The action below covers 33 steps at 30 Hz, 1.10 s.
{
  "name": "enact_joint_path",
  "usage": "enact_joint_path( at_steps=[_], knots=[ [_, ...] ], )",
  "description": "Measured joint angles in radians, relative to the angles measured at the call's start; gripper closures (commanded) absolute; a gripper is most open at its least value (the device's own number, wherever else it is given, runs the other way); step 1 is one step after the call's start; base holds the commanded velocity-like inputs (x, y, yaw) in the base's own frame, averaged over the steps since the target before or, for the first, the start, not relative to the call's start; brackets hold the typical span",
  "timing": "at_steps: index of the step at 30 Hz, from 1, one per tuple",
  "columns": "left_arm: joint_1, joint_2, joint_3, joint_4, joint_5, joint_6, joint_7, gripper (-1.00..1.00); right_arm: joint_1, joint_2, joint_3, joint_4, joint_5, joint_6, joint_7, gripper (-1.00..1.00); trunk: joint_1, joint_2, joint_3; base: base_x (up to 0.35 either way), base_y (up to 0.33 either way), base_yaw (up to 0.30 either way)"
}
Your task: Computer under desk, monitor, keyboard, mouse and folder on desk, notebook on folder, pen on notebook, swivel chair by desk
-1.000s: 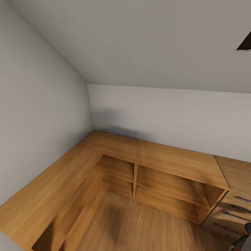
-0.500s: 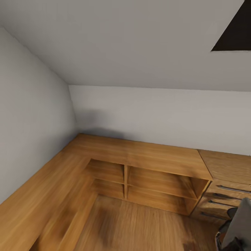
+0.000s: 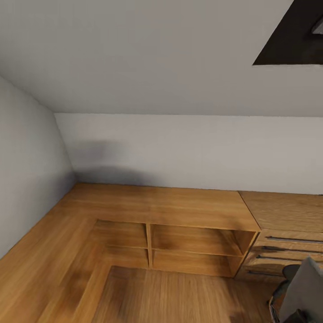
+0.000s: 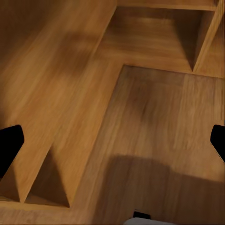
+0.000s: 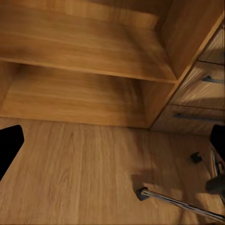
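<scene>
Our L claw (image 4: 112, 143) hung slack, fingers (image 4: 9, 145) wide apart at the frame edges, nothing between them, over wood floor (image 4: 154, 136) beside a low wooden shelf unit (image 4: 51, 93). R claw (image 5: 112, 145) was likewise spread, empty, w/ black fingertips (image 5: 8, 143) well apart, facing the unit's open shelves (image 5: 84, 56) and a chest of drawers (image 5: 201, 93) w/ dark bar handles.

Swivel chair (image 3: 300, 291) sat at the head view's lower right corner, near the chest: we saw a grey back and black armrest there. In the R wrist view its chrome leg (image 5: 183, 202) w/ castor (image 5: 140, 192) lay on the floor just ahead of the drawers.

From the head we faced a room corner: grey walls (image 3: 179, 148), L-shaped wooden unit (image 3: 157, 206) running along both, chest (image 3: 287, 220) touching its right end. Dark opening (image 3: 291, 40) showed upper right.
</scene>
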Motion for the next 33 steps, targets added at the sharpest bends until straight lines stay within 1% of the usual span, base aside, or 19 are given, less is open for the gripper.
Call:
enact_joint_path(
  at_steps=[33],
  knots=[
    [0.0,0.0,-0.001,0.001,0.0,0.0,0.002,-1.0,0.0,0.0,0.0,0.0,0.0,0.001,0.001,-1.0,0.0,0.0,0.0,0.005,0.009,-0.287]
  ],
)
